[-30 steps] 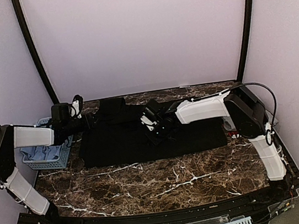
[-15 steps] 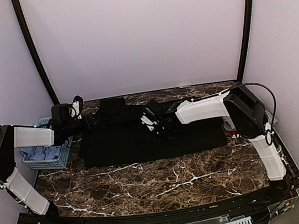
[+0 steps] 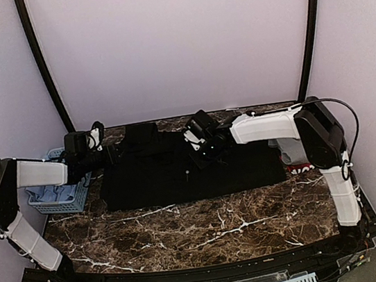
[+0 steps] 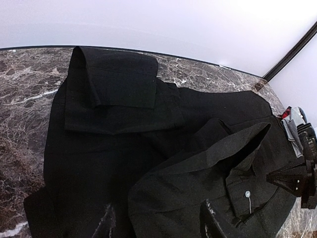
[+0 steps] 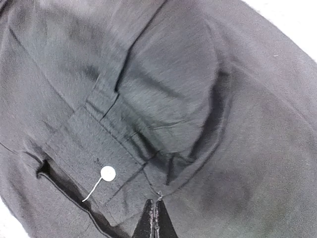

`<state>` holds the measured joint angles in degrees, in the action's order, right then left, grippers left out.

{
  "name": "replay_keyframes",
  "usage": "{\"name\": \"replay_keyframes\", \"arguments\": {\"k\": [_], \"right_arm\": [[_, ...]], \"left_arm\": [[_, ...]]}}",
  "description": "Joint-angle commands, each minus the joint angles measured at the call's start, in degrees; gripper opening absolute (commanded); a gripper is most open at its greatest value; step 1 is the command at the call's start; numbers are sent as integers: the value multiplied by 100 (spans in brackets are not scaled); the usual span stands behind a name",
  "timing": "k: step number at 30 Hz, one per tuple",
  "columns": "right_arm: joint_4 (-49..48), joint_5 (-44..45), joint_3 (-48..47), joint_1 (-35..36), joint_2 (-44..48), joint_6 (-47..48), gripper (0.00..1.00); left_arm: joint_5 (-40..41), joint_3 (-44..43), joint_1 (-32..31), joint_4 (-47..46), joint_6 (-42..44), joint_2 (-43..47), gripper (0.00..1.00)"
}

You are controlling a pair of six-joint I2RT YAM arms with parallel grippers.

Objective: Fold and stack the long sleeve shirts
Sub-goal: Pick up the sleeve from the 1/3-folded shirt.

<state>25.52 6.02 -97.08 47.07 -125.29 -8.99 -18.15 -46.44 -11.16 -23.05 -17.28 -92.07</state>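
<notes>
Not pinched, shirt (image 5: 198, 99) at right hand (image 5: 157, 202)

From my screen the black shirt (image 3: 178, 174) is plain, one flat tone all over, and its small button (image 5: 108, 173) is off-white with a pale thread. The table (image 3: 207, 229) is dark brown marble veined white. The lattice basket (image 3: 59, 195) is light blue. Past the shirt lies grey and red cloth (image 4: 293, 126).
</notes>
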Motion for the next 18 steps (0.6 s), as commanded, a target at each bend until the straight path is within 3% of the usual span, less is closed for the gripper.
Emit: {"name": "replay_keyframes", "arguments": {"k": [1,4,7,12,18], "right_arm": [[-278,-328,200,-59,250,-432,1],[-356,-571,219,-81,119,-712,18],[-528,-874,292,-97,36,-950,29],[-796,-1021,391,-103,-37,-1105,33],[-901,-1029,525,-110,29,-1096,31]], "left_arm": [[-67,165,0,33,-98,274,56],[-149,217,0,-6,-163,306,56],[-401,319,-5,-120,-236,380,56],[-1010,483,-126,-334,-386,373,57],[-1351,239,-811,-326,-502,-109,57]]}}
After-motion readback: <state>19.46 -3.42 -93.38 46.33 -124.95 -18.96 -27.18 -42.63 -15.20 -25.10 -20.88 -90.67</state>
